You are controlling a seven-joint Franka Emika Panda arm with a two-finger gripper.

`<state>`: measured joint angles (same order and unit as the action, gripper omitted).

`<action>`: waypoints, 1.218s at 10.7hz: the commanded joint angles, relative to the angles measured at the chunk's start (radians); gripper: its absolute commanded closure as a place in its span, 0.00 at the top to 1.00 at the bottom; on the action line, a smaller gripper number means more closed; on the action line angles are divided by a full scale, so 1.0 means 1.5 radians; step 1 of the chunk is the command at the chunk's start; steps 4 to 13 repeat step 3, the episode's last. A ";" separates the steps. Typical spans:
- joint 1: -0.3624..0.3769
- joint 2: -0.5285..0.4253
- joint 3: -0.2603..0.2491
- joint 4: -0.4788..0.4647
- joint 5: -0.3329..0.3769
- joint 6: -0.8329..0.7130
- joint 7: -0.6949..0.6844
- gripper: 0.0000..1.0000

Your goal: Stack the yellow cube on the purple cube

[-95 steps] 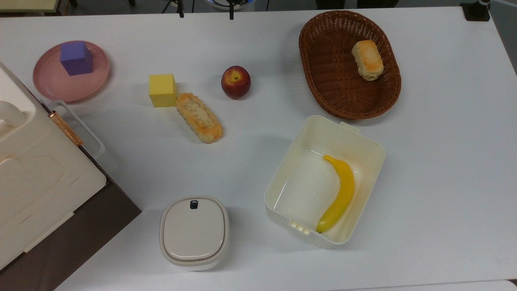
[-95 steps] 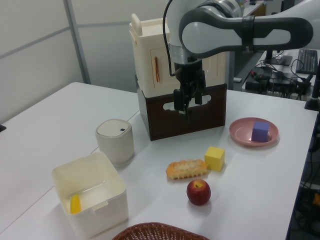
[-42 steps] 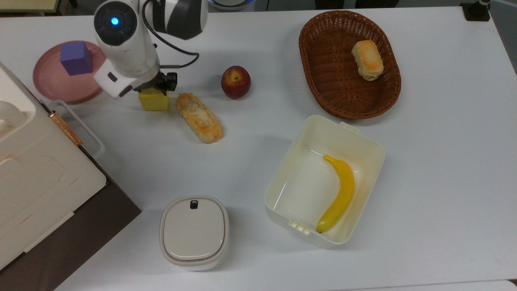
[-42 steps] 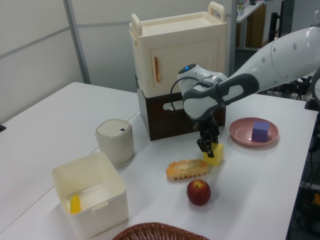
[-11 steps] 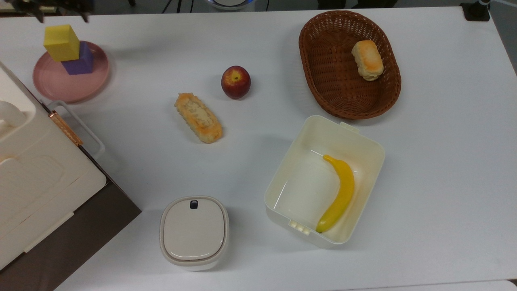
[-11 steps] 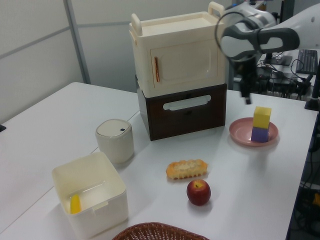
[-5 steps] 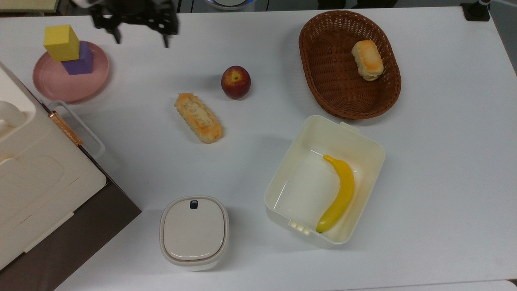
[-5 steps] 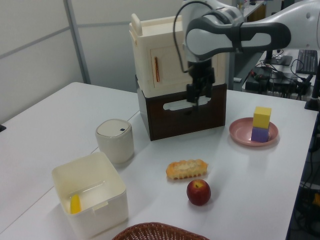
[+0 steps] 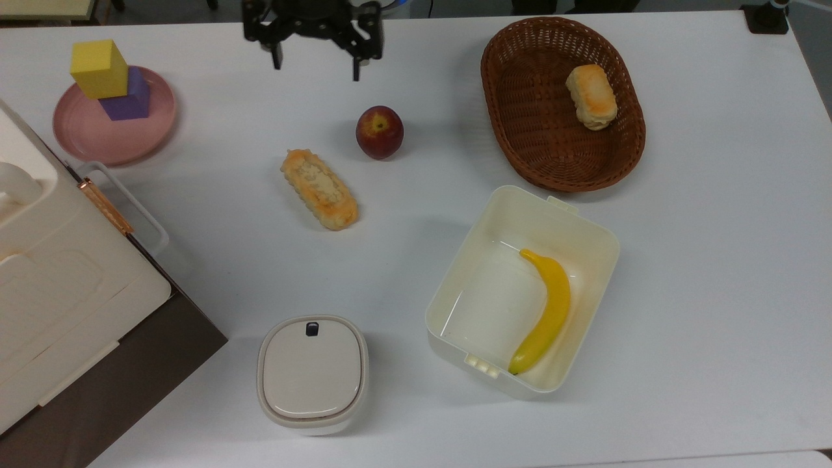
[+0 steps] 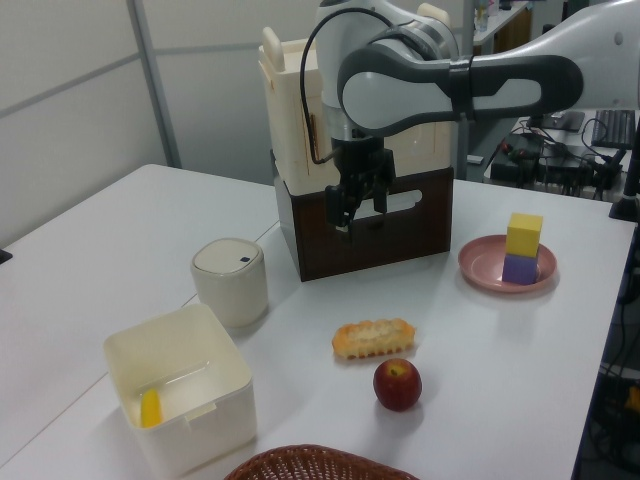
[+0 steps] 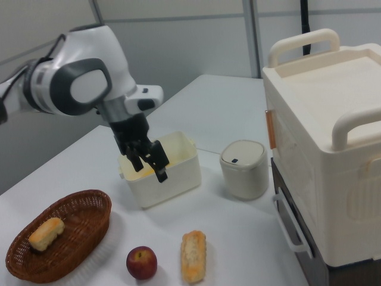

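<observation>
Black tool hangs at the top of the top view, prongs spread wide and holding nothing, well clear of the stack, which suggests the job looks done. Out at the upper left, the yellow cube sits on the purple cube, slightly offset, both on the pink plate on the white surface.
</observation>
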<state>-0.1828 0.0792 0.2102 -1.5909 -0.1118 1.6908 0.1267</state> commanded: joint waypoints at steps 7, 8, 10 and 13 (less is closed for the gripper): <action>0.130 -0.051 -0.115 -0.029 0.008 -0.008 0.003 1.00; 0.130 -0.051 -0.115 -0.029 0.008 -0.008 0.003 1.00; 0.130 -0.051 -0.115 -0.029 0.008 -0.008 0.003 1.00; 0.130 -0.051 -0.115 -0.029 0.008 -0.008 0.003 1.00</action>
